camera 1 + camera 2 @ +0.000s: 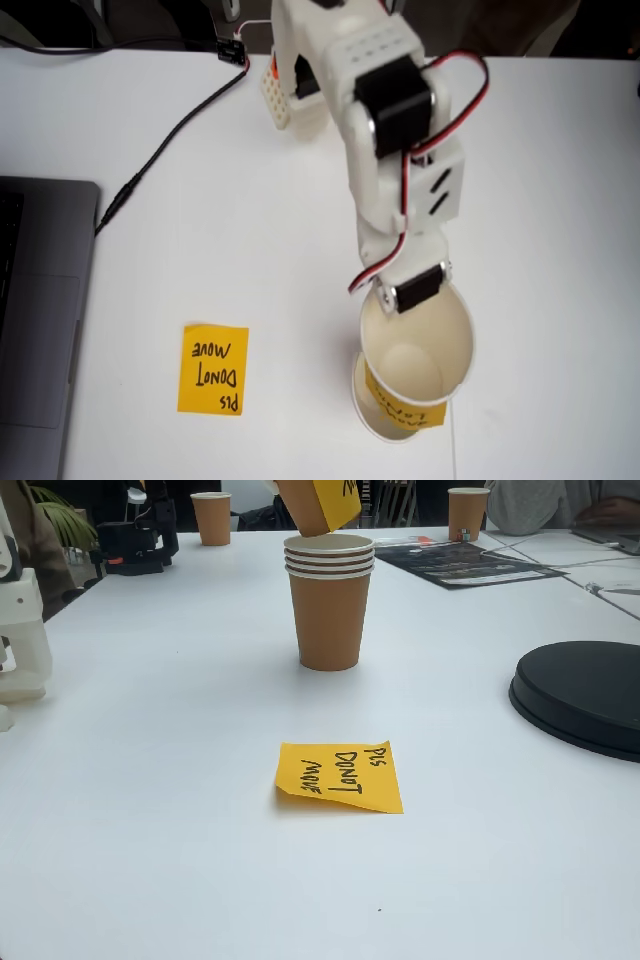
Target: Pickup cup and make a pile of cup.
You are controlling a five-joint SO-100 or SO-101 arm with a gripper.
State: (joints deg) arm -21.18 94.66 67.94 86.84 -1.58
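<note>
**Cup held over the pile on a white table**

The hand (412, 296) is closed on the cup (418, 345), tilted just above the pile of cup (329, 605) mid-table. A sticky note (339, 776) lies toward the near edge, a laptop (40, 320) at the left edge.

In a fixed view looking down, the white plastic robot arm (385, 130) reaches from the top edge toward the bottom of the picture, its segments stacked one over another. Black servo blocks sit at its joints, and a red, black and white wire bundle loops along its right side. At its lower end the white two-finger gripper (405, 290) points downward, one finger hooked inside the rolled rim of a tilted cream-white paper cup (420, 345), the wall pinched between the fingers.
</note>
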